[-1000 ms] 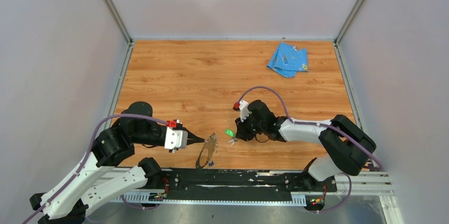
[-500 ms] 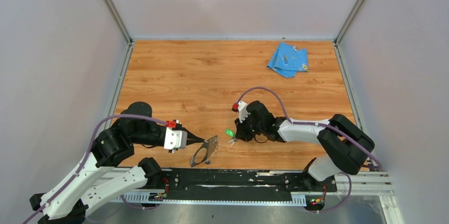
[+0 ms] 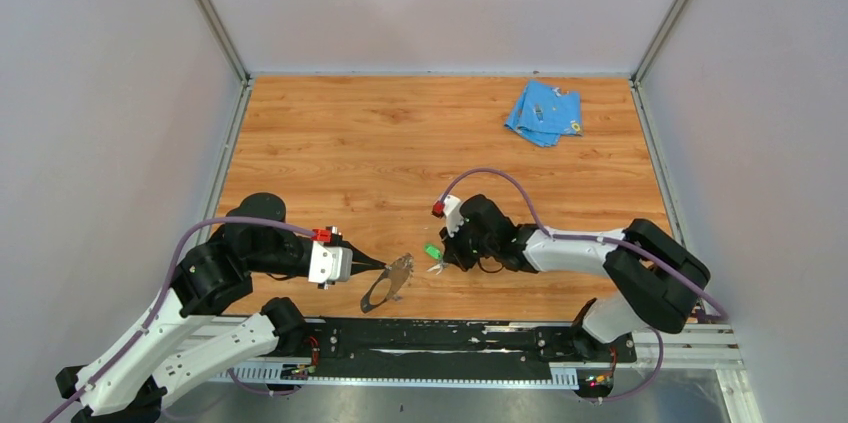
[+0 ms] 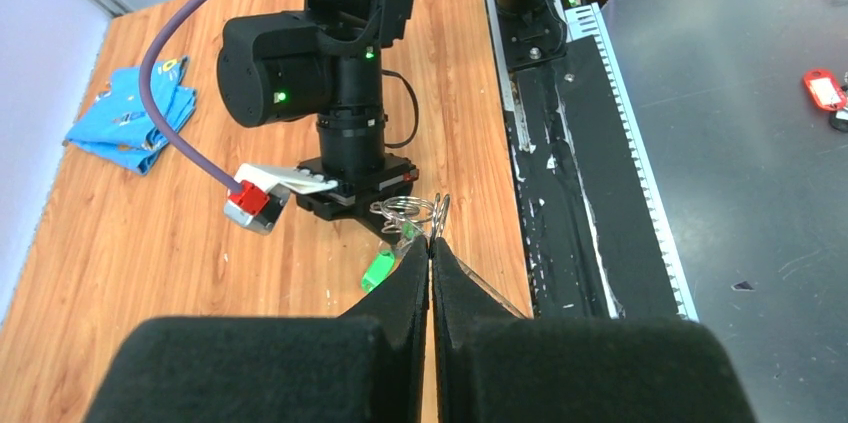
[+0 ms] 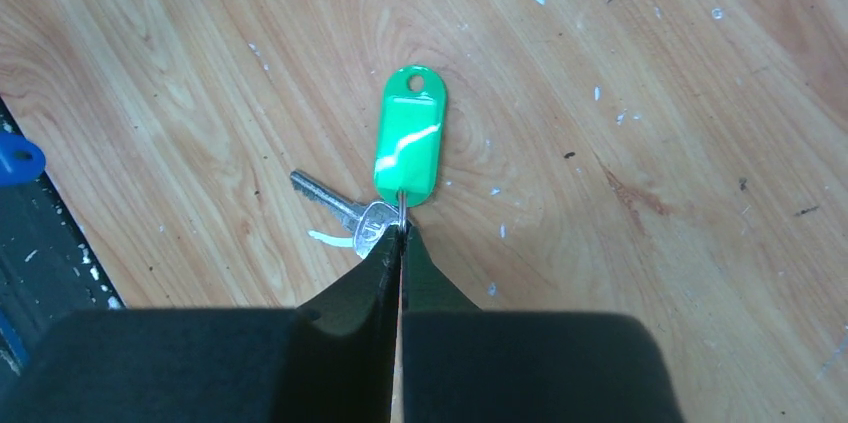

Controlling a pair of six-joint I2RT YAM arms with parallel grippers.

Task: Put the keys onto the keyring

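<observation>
Green-tagged key (image 5: pixel 410 138): at the wood table's (image 3: pixel 350 143) near middle, silver blade beside its glossy tag.
Right gripper (image 5: pixel 400 240): jaws pressed together, pinching the key's thin wire loop.
Keyring (image 3: pixel 400 267): thin grey oval, tilted, near the key.
Left gripper (image 4: pixel 430 243): jaws pinching the keyring's edge.

quick headcount: arms 2 (left arm (image 3: pixel 215 273), right arm (image 3: pixel 575 248)) | keyring (image 3: pixel 401 265) 1 | green key (image 5: pixel 408 148) 1 | blue tag (image 5: pixel 14 159) 1 | blue cloth (image 3: pixel 543 113) 1 | red tag (image 4: pixel 825 88) 1
</observation>
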